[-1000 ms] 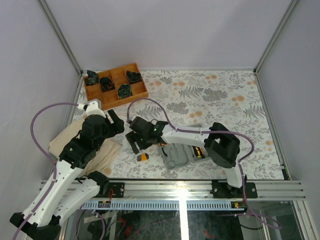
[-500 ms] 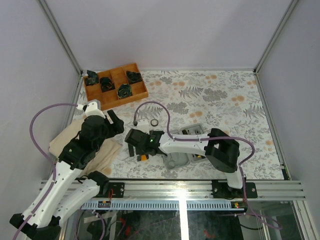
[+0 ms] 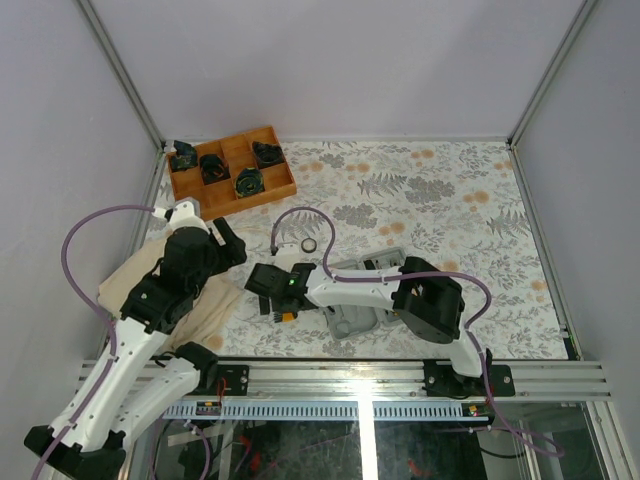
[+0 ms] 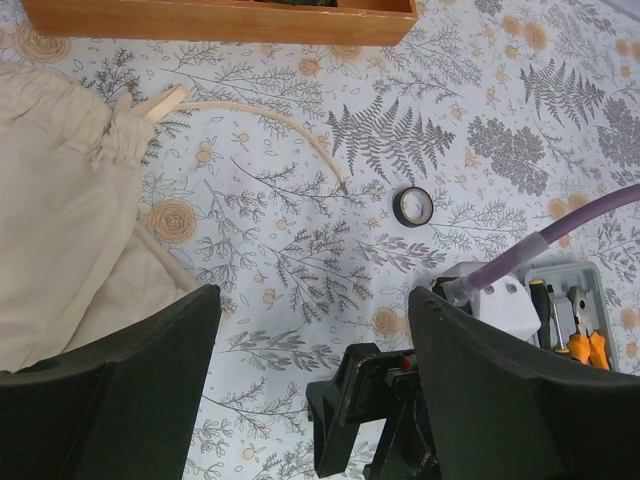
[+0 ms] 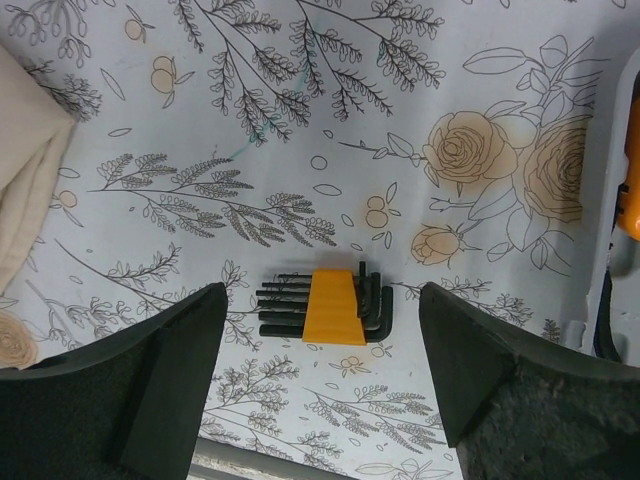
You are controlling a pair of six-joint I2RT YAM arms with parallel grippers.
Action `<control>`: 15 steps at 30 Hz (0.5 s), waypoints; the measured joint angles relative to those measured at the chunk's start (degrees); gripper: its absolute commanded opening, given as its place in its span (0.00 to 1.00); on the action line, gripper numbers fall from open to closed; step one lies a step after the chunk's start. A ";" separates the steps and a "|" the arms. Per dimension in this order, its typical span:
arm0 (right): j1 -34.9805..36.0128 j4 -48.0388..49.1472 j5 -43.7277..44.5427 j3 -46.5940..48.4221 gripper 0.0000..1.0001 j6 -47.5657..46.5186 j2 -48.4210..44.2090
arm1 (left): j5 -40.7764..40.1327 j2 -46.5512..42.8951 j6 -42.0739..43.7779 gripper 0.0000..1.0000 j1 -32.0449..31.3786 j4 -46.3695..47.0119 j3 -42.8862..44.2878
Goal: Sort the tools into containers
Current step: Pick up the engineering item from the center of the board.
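Right gripper: jaws spread, nothing held. Orange-and-black hex key set lies flat directly beneath, centred in the gap. Grey case just to its right. Left gripper: spread, empty; black ring ahead, slightly right.

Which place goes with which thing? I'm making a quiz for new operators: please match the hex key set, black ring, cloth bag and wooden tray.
Things:
1 hex key set
2 black ring
3 cloth bag
4 wooden tray

Places:
A far left corner
B near left side
C below the open right gripper
D lying alone, centre

Pairs: 1-C; 2-D; 3-B; 4-A
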 measured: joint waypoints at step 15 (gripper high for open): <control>1.79 -5.42 -0.09 4.15 0.82 0.20 3.58 | 1.01 -0.02 0.07 0.75 1.55 0.17 -0.07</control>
